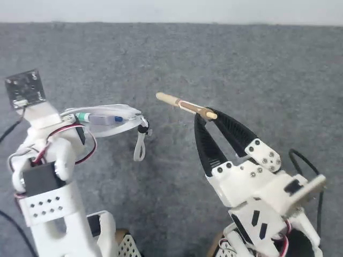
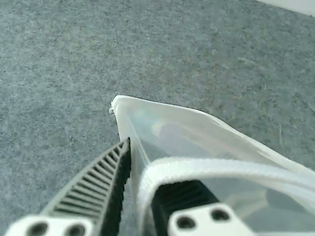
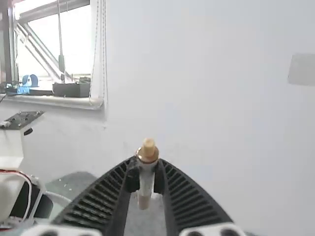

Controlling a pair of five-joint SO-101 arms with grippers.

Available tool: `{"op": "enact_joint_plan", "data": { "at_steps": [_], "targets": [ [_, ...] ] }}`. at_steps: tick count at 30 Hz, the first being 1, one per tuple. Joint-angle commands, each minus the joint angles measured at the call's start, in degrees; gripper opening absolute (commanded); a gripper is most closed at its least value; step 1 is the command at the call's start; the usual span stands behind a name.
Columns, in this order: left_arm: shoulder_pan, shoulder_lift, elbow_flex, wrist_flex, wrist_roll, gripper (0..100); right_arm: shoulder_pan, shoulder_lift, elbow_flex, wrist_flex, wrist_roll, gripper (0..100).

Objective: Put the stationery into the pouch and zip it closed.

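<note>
left tool (image 2: 147,172) is clamped on the pouch (image 1: 126,123) at its white-edged rim. One finger is outside the wall, the other looks to sit inside the mouth. Pouch is held up off the grey worktop (image 1: 241,59). A blue-and-green pen (image 1: 99,118) already lies inside the pouch, and the strap (image 1: 140,146) hangs from the pouch end nearest the other arm

right tool (image 1: 208,114) is closed on a wooden pen (image 1: 179,104), pinched near one end. The rest of the shaft sticks out toward the pouch, free tip near the pouch's strap end but apart from it

handling, my read:
- pouch is thin clear film and floppy, so the mouth will likely collapse unless the rim stays pinched. Take it on the stiffer rim tape, not the film
- wooden pen is light, rigid, round and smooth. With an end grip and that overhang it can pivot or slip between the fingers
- it should go in free tip first along the pouch, beside the blue-and-green pen
- can't make out the zip pull; expect it needs a fine pinch with the other tool anchoring the pouch rim
</note>
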Motion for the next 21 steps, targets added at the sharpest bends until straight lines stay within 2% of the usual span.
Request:
{"op": "enact_joint_plan", "data": {
  "at_steps": [1, 4, 11, 17, 21],
  "targets": [
    [0.5, -2.5, -3.9, 0.1, -0.7, 1, -4.2, -0.8, -0.2, -3.0, -0.6, 0.6],
    [0.5, -2.5, -3.8, 0.1, -0.7, 1, -9.2, -0.7, -0.2, -4.4, -0.4, 0.6],
    [0.5, -2.7, -2.7, -0.3, -0.7, 1, -14.9, -0.3, 1.3, -5.6, -0.3, 0.6],
    [0.5, -2.7, -2.6, -0.3, -0.7, 1, -15.5, 1.2, 12.2, -19.6, -0.1, 0.6],
    [0.4, -2.7, -2.5, -0.2, -0.8, 1, -15.5, 3.8, 13.9, -22.5, -0.1, 0.6]
  ]
}}
